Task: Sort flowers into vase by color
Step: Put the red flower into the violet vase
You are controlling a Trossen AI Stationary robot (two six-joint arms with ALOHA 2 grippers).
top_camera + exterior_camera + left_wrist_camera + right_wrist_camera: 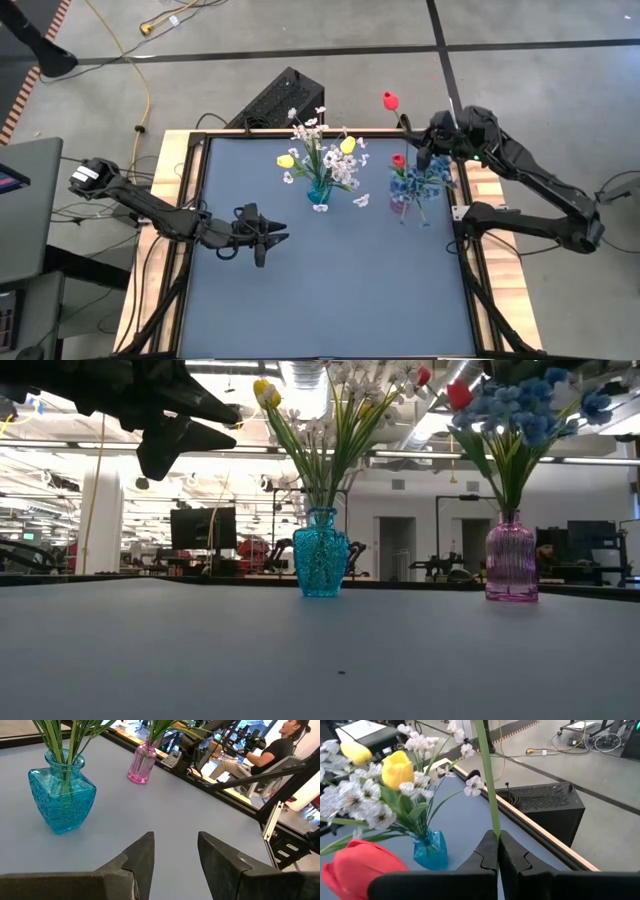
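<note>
Red tulip [390, 99] at upper right of centre in the high view, beyond the table edge [330, 134]; its green stem [487, 775] slants down-right to the right gripper [421, 148], clamped on it beside the pink vase [400, 205] of blue sprays [420, 180]. Blue vase [319, 192], centre, holds yellow tulips [347, 145] and white sprays [312, 130], stems upright. Left gripper [268, 237] hovers mid-left, fingers [141, 860] apart, holding nothing.

Textured teal vase [321, 553], ribbed pink vase [511, 558]
</note>
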